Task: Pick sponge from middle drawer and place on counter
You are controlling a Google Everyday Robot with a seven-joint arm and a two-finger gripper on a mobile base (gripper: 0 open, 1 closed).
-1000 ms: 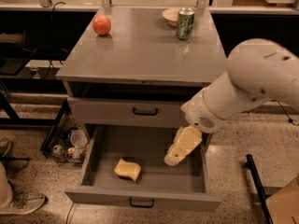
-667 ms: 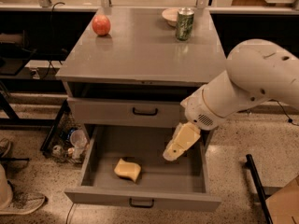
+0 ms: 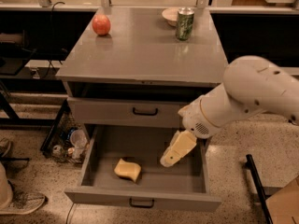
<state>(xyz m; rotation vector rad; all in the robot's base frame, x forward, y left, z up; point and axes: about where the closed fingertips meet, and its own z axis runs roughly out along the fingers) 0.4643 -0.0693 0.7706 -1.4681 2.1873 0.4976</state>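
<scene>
Sponge (image 3: 128,169): pale yellow, wavy outline, lying flat on the floor of the middle drawer (image 3: 154,183), left of centre, lower middle of frame. Clear of all the drawer walls, nothing on or against it. Not yet lifted.

Middle drawer pulled well out toward the bottom of the frame, presumably so the contents can be reached from above. Small black handle on the low front panel. Nothing else seen inside.

Gripper (image 3: 169,158) inside the drawer opening, right of the sponge and apart from it, angled down and to the left. Tilt judged as a way of reaching in under the closed drawer (image 3: 126,113) above. Nothing in its hold. How far open: cannot tell. White arm (image 3: 252,90) entering from the right edge of the frame.

Counter (image 3: 140,55) above, upper middle of frame: destination for the sponge. Apple (image 3: 101,24) at back left, green can (image 3: 185,24) and pale bowl (image 3: 169,15) at back right. Broad bare stretch toward the front edge, judged the likely set-down spot.

Clutter of bottles (image 3: 70,141) on the floor left of the cabinet. Shoe (image 3: 21,202) at lower left corner.

Writing: print on the can too small to read. No brand or label made out anywhere else.
</scene>
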